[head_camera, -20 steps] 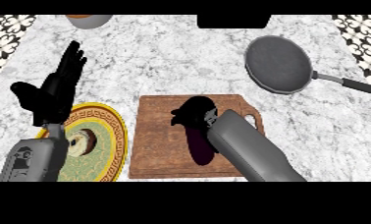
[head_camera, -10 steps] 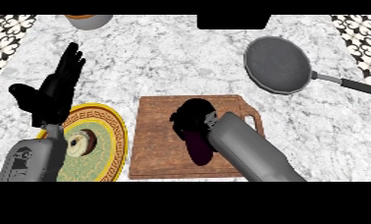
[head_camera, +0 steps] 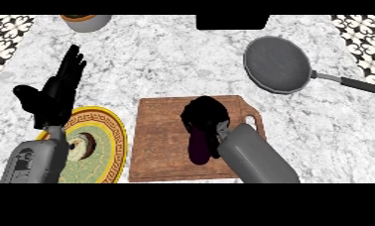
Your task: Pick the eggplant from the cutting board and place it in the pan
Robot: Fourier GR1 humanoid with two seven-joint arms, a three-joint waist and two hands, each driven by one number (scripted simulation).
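Note:
A dark purple eggplant lies lengthwise on the wooden cutting board near the counter's front edge. My right hand sits over the eggplant's far end, its fingers curled down round it and hiding that end. The grey pan lies at the back right, with its handle pointing right. My left hand rests open at the left, fingers up.
A yellow-rimmed plate with a round piece of food on it sits left of the board, partly under my left forearm. A bowl stands at the back left. A dark block lies at the back edge.
My right hand has shifted slightly to the right over the eggplant's far end. The eggplant lies where it was, and the left hand has not moved.

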